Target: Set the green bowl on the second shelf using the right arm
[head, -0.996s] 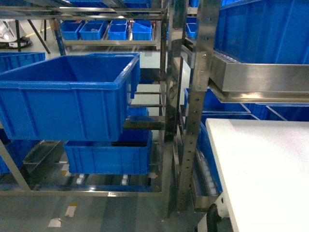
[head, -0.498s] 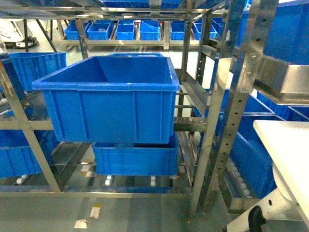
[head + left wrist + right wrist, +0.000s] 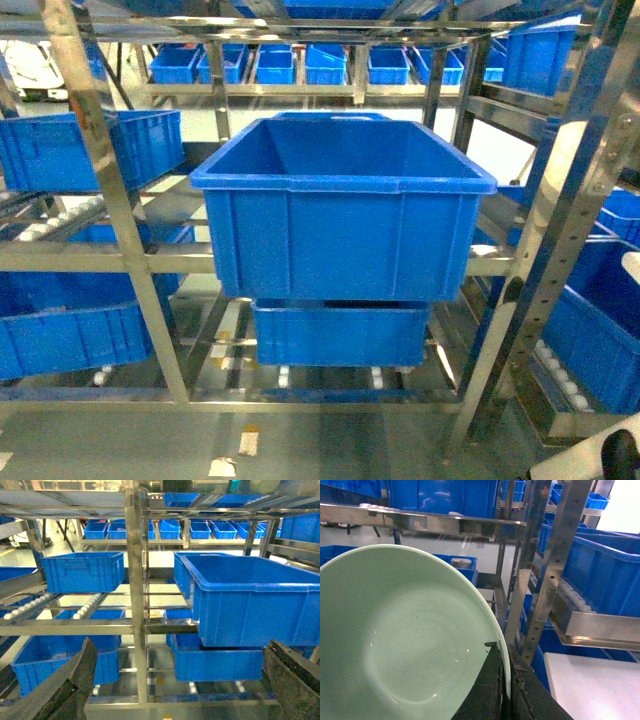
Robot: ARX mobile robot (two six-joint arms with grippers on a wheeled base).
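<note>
Two stacked blue crates fill the middle of the head view: big crate [image 3: 345,215] on a steel rack [image 3: 100,200], open top up, and lower crate [image 3: 340,335] directly beneath at 6 o'clock. Further crates at 9 o'clock, a row of small ones along the far shelf at 12 o'clock, more at 3 o'clock; too many and too overlapped for a sure count. No bowl and no gripper visible from the head.

From the left wrist: same big crate at 3 o'clock, another crate [image 3: 82,572] at 10 o'clock on a roller shelf, upright post [image 3: 136,595] between them. Left gripper [image 3: 175,690] shown by two dark fingers [image 3: 70,685], one at 7 o'clock and one at 5 o'clock, spread wide apart with nothing between.

From the right wrist: one green bowl [image 3: 405,640], filling the view from 6 to 11 o'clock, round so no long axis, tilted with its hollow facing the camera and its rim running toward 5 o'clock. Right gripper [image 3: 504,690] pinched together on that rim at 5 o'clock, one finger inside, one outside. White table [image 3: 595,685] at 4 o'clock, perforated rack post at 2 o'clock.
</note>
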